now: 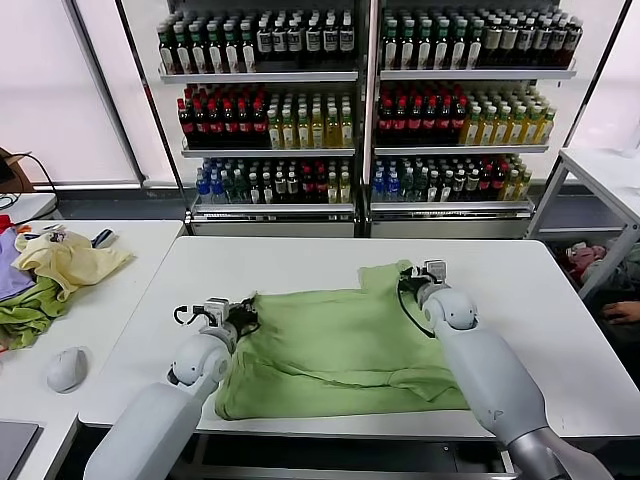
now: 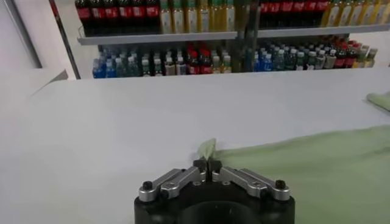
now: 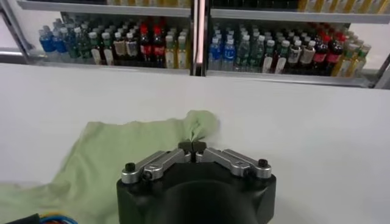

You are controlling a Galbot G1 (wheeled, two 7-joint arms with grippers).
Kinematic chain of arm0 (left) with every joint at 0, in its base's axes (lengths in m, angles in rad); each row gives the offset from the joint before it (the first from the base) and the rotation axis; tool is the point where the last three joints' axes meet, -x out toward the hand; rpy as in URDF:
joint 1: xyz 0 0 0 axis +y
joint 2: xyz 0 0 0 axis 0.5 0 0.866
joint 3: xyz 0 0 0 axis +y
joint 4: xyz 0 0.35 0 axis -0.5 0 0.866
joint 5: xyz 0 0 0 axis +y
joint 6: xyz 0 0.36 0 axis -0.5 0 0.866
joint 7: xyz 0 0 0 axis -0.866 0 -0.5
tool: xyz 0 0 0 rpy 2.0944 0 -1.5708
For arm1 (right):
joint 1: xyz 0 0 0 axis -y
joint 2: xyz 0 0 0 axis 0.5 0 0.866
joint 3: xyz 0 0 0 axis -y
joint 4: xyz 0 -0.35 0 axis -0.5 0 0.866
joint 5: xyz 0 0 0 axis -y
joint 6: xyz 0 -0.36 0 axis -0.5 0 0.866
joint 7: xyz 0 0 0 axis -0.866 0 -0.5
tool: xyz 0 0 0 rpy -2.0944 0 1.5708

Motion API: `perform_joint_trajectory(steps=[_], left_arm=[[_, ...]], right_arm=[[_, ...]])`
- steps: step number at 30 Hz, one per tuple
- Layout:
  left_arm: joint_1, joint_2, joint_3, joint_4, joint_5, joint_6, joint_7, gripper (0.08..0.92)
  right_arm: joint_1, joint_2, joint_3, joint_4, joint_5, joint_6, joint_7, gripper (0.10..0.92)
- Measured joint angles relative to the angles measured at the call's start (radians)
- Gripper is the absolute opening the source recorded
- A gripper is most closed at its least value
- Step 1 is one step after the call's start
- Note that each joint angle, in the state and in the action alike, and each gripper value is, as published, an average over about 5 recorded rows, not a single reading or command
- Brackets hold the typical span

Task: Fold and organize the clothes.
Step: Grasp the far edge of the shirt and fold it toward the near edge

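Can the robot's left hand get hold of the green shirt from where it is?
Yes, it looks so: the left hand is already shut on a corner of the green shirt, with nothing in its way on the white table.

Can't read any bottle [image 1: 300,120] labels, way too small; shirt [image 2: 317,176] cut off by left wrist view's edge.

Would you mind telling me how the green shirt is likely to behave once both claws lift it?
The shirt lies rumpled and flat, so it will probably sag limply between the left claw and right claw. It looks thin, so likely light. Each claw pinches only an edge, so cloth might slip out.
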Motion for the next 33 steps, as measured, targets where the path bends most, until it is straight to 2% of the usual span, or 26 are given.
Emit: perform_joint_trajectory(steps=[23,33], left_arm=[[0.223,0.105,-0.097,-0.367,-0.039,-0.003,-0.001,0.093],[0.337,0.131,-0.118,-0.466,-0.015,0.020,0.003,0.092]], right_arm=[[-0.392,-0.156,0.235,0.548,0.029,-0.012,0.001,0.108],[-0.597,-0.171,0.359,0.715,0.019,-0.013,0.005,0.108]])
